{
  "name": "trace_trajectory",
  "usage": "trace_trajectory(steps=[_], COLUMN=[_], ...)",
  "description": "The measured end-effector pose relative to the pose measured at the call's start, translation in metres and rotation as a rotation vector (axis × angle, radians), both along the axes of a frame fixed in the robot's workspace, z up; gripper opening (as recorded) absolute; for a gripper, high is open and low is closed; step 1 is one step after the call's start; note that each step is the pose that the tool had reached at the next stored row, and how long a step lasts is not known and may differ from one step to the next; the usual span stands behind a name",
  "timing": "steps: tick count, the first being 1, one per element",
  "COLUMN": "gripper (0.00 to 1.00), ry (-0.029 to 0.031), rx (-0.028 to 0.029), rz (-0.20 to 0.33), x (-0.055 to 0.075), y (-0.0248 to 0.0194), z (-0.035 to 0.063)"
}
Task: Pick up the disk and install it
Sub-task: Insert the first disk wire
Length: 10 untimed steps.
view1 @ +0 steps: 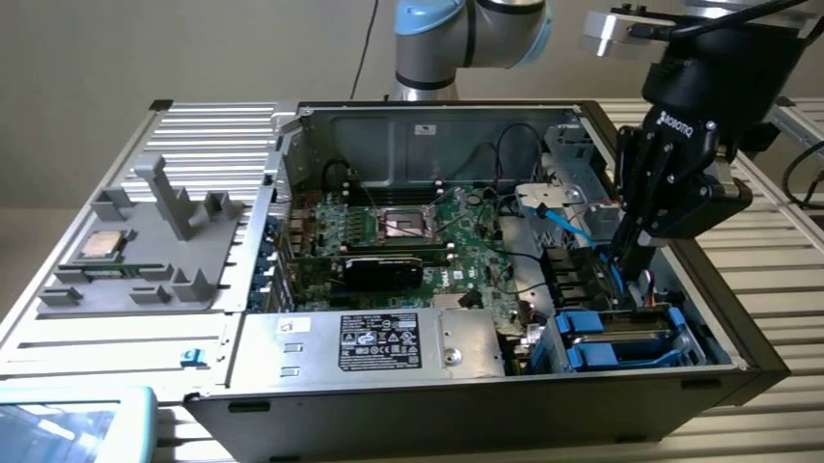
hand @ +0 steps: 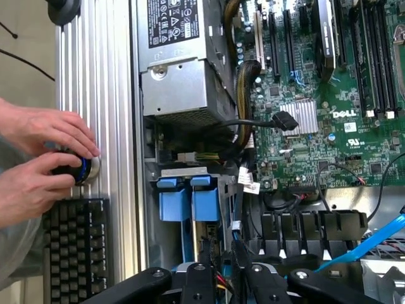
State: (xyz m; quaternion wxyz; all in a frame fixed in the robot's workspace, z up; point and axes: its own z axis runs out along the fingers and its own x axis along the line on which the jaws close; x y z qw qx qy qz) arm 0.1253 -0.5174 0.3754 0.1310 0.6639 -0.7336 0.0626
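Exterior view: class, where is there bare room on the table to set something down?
Bare ribbed table at the exterior view's right of the case; a strip on the grey tray's near side. Crowded: the corner around gripper and disk.

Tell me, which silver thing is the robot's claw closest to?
The blue-framed disk in the case; the gripper hangs right over it. The black-labelled silver box and the chip lie farther off.

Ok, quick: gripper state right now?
Gripper: down inside the computer case, right by the disk in the drive bay; part open.
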Motion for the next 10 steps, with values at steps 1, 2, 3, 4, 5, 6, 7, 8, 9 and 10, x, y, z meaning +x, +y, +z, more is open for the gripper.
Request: trace_trajectory(steps=[1, 2, 3, 4, 5, 6, 7, 8, 9, 10], gripper=[0.25, 0.25, 0.25, 0.25, 0.25, 0.25, 0.25, 0.25, 0.25, 0.25], ry=[0.0, 0.0, 0.0001, 0.0, 0.0001, 0.0, 0.0, -0.0001, -0.0001, -0.0001], rx=[0.001, 0.0026, 0.0055, 0.0101, 0.0167, 0.024, 0.0301, 0.0338, 0.0361, 0.0373], rz=[0.0, 0.0, 0.0, 0.0, 0.0, 0.0, 0.0, -0.001, -0.001, -0.002], x=[0.0, 0.0, 0.0, 0.0, 0.0, 0.0, 0.0, 0.0, 0.0, 0.0], y=[0.0, -0.0001, -0.0002, -0.0004, -0.0006, -0.0009, -0.0014, -0.0027, -0.0043, -0.0056], z=[-0.0008, -0.0014, -0.0024, -0.0032, -0.0042, -0.005, -0.0056, -0.0058, -0.0058, -0.0058])
